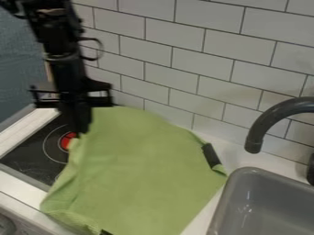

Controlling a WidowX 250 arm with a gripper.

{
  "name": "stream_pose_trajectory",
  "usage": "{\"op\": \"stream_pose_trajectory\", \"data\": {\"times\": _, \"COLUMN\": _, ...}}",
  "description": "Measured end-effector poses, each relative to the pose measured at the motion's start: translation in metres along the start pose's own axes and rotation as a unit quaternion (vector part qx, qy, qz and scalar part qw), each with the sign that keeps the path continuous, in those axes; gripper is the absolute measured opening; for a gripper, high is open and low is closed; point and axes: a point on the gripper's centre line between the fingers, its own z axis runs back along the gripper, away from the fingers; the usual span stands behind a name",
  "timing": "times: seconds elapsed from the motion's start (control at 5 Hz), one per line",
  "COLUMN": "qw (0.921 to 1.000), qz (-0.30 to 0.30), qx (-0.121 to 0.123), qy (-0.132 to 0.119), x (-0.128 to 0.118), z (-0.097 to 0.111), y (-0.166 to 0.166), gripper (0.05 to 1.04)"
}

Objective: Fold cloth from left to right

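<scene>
Green cloth [141,170] lies spread just beneath the fingers and away to their right, as I look at it, its upper left edge right at their tips. The black gripper [78,131] points straight down there; from where I stand, I can't tell whether its fingers are open, closed or pinching the fabric. Just left of the fingertips shows a red spot [66,141] on the black cooktop [30,158], which spreads out below and left of them, partly under the cloth. Well to the right of the fingers, a dark tab [211,155] sits on the cloth's far edge, which rests on the white counter [236,158]. Farther right still come the grey sink [276,199] and the dark faucet [268,120] curving over it. Behind everything, past the fingers, stands the white tiled wall [184,59].
</scene>
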Motion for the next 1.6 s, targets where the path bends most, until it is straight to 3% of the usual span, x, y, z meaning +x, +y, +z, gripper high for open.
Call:
{"op": "stream_pose_trajectory", "data": {"times": 0.2, "qw": 0.9998, "qz": -0.009, "qx": -0.004, "qy": 0.016, "x": -0.003, "z": -0.014, "y": -0.017, "gripper": 0.054}}
{"op": "stream_pose_trajectory", "data": {"times": 0.8, "qw": 0.9999, "qz": -0.002, "qx": 0.011, "qy": 0.008, "x": 0.006, "z": -0.053, "y": -0.044, "gripper": 0.054}}
{"op": "stream_pose_trajectory", "data": {"times": 1.0, "qw": 0.9998, "qz": -0.001, "qx": 0.015, "qy": 0.010, "x": 0.010, "z": -0.058, "y": -0.045, "gripper": 0.080}}
{"op": "stream_pose_trajectory", "data": {"times": 1.2, "qw": 0.9997, "qz": 0.003, "qx": 0.022, "qy": 0.011, "x": 0.011, "z": -0.057, "y": -0.044, "gripper": 0.242}}
{"op": "stream_pose_trajectory", "data": {"times": 1.6, "qw": 0.9995, "qz": 0.007, "qx": 0.027, "qy": 0.016, "x": 0.010, "z": -0.056, "y": -0.042, "gripper": 0.831}}
